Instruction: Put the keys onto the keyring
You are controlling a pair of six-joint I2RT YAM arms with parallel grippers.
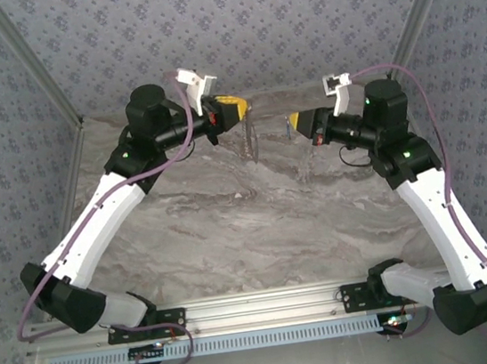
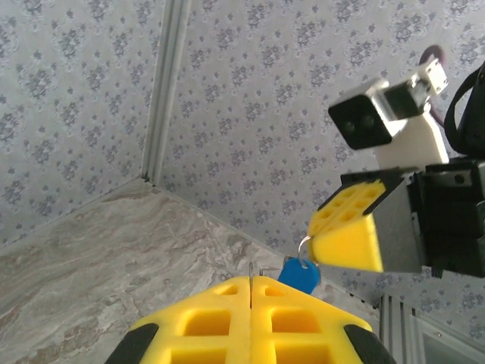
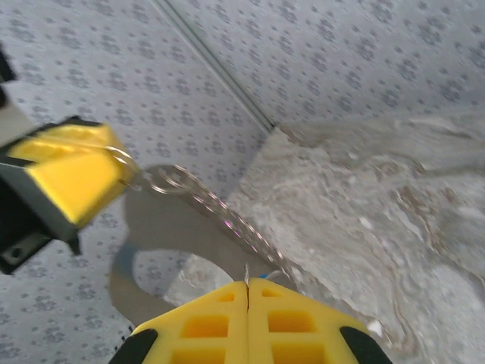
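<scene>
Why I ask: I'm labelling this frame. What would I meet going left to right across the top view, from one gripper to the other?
left gripper → keyring, hanging from it → key → right gripper

This is a robotics lab test cell: two white-and-black robot arms are bolted to a silver aluminium rail at 6 o'clock. Grey-blue floral-print wall panels, joined by metal corner strips at 11 and 1 o'clock, box in a grey marble-pattern tabletop.
</scene>
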